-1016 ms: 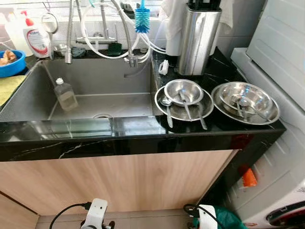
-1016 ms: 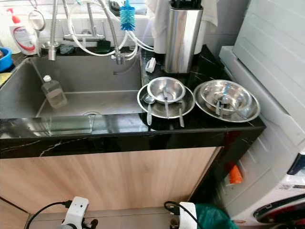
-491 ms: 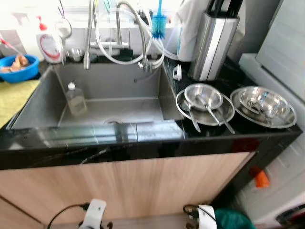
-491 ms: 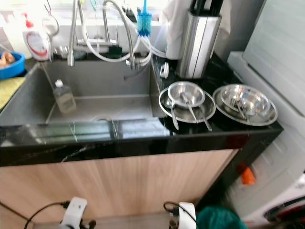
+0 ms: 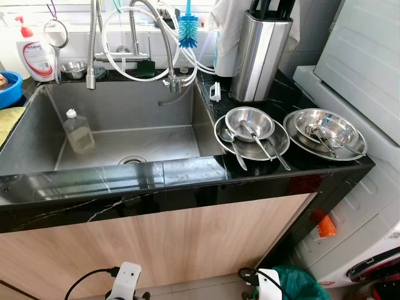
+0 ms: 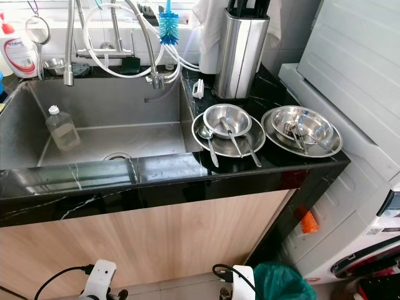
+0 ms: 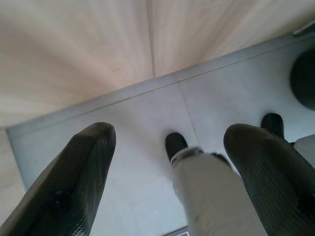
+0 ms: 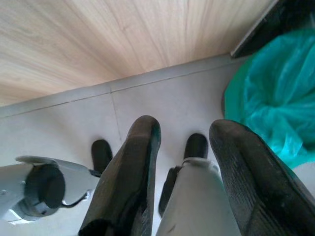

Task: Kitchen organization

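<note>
Both arms hang low, left gripper (image 7: 165, 167) wide open and right gripper (image 8: 184, 162) parted, both empty; steel bowls (image 5: 250, 122) with loose spoons (image 5: 234, 145) near worktop (image 5: 187, 181) edge could be knocked off.

Black white-veined countertop (image 5: 187, 181); steel bowls (image 5: 250, 123); blue brush (image 5: 187, 28).

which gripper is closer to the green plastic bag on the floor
Right. The right gripper hangs low before the wooden cabinet with the crumpled green plastic bag just beside it; the left gripper hangs farther off, on the other side, below the sink.
</note>
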Controlling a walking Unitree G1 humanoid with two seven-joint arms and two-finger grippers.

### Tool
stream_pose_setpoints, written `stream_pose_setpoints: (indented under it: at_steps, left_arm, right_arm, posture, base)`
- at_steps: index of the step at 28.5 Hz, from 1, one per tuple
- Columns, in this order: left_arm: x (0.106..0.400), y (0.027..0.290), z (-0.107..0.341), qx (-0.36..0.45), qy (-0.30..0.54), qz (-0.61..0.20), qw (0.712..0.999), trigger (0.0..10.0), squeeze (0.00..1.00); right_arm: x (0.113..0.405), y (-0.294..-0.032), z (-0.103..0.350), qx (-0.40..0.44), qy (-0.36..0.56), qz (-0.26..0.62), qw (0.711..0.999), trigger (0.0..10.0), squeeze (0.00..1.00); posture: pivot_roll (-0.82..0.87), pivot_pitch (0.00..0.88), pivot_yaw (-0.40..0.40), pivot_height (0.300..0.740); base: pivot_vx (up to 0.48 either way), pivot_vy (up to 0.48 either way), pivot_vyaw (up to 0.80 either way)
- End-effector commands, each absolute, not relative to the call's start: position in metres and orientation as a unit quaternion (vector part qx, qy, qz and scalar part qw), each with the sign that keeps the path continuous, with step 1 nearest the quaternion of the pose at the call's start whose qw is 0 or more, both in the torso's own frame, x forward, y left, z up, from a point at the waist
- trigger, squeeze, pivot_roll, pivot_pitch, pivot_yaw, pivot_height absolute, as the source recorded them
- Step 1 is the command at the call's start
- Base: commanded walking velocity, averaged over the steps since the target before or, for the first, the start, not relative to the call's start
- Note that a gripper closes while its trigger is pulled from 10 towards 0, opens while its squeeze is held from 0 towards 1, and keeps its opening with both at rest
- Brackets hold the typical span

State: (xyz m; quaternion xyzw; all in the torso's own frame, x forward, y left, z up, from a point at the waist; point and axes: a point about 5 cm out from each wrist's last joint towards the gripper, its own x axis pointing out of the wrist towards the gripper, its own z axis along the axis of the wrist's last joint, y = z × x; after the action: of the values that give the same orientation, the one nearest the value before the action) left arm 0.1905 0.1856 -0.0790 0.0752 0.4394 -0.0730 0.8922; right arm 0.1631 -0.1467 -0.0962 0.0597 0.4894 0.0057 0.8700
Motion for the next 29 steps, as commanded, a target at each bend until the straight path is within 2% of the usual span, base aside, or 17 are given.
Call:
stream_pose_setpoints:
  at_steps: [1,9,25,29]
  left_arm:
    - [0.183,0.191,-0.082,0.087,0.453,-0.071,0.884,10.0,0.0]
    - [0.182,0.194,-0.082,0.084,0.454,-0.068,0.884,10.0,0.0]
    - [0.183,0.184,-0.084,0.086,0.455,-0.073,0.883,10.0,0.0]
    - [0.182,0.183,-0.084,0.088,0.454,-0.075,0.884,10.0,0.0]
  right_arm:
    - [0.164,-0.143,-0.096,0.067,0.489,0.008,0.87,10.0,0.0]
    - [0.164,-0.143,-0.096,0.068,0.488,0.008,0.87,10.0,0.0]
    - [0.165,-0.142,-0.096,0.07,0.488,0.009,0.87,10.0,0.0]
    - [0.165,-0.142,-0.096,0.069,0.489,0.009,0.87,10.0,0.0]
  posture:
    - [0.11,0.008,-0.043,0.74]
    - [0.11,0.01,-0.042,0.74]
    - [0.11,0.011,-0.04,0.74]
    - [0.11,0.013,-0.04,0.74]
  base:
    - [0.0,0.0,0.0]
    - [0.0,0.0,0.0]
    - [0.0,0.417,0.0]
    - [0.0,0.0,0.0]
